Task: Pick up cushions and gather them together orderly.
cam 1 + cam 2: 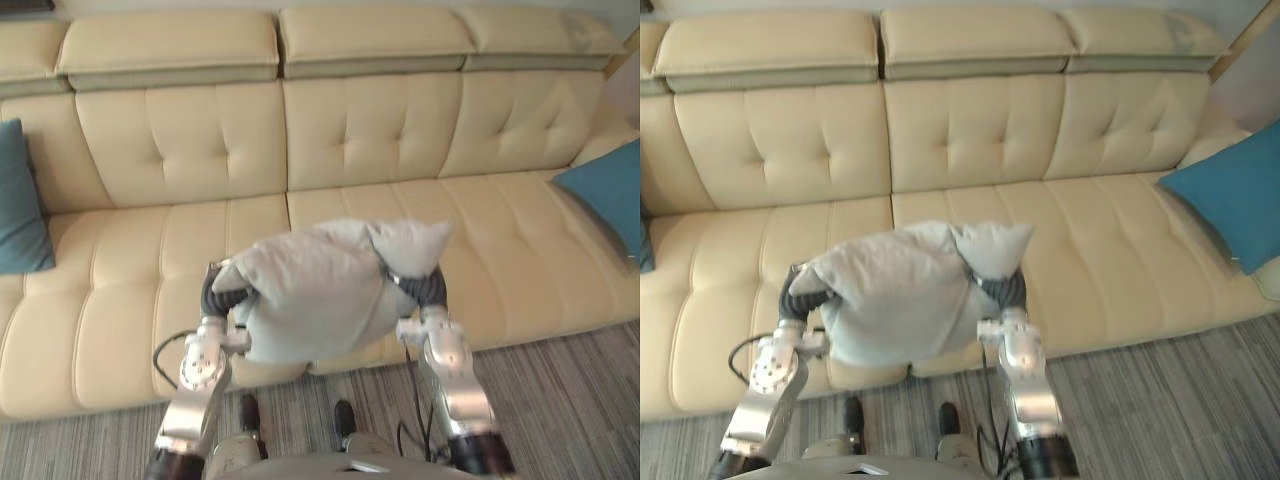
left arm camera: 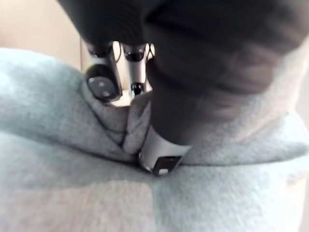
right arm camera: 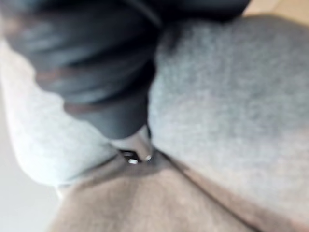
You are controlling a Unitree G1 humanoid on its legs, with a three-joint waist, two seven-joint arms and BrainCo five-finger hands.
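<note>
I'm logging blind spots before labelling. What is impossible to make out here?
Right hand: its hold on the grey cushion, blurred behind its dark cover in the right wrist view.
Left teal cushion: cut off by the left eye view's edge.
Right teal cushion: cut off by both eye views' edge.
Sofa seat behind the grey cushion: hidden by it.

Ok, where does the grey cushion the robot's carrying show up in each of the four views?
Left eye view: the grey cushion is central, lifted before the cream sofa.
Right eye view: slightly left of centre, same pose.
Left wrist view: close up past the left hand, which pinches a fold.
Right wrist view: close up, pressed against the right hand.
Shared landmark: the cream sofa, behind it in both eye views.
</note>
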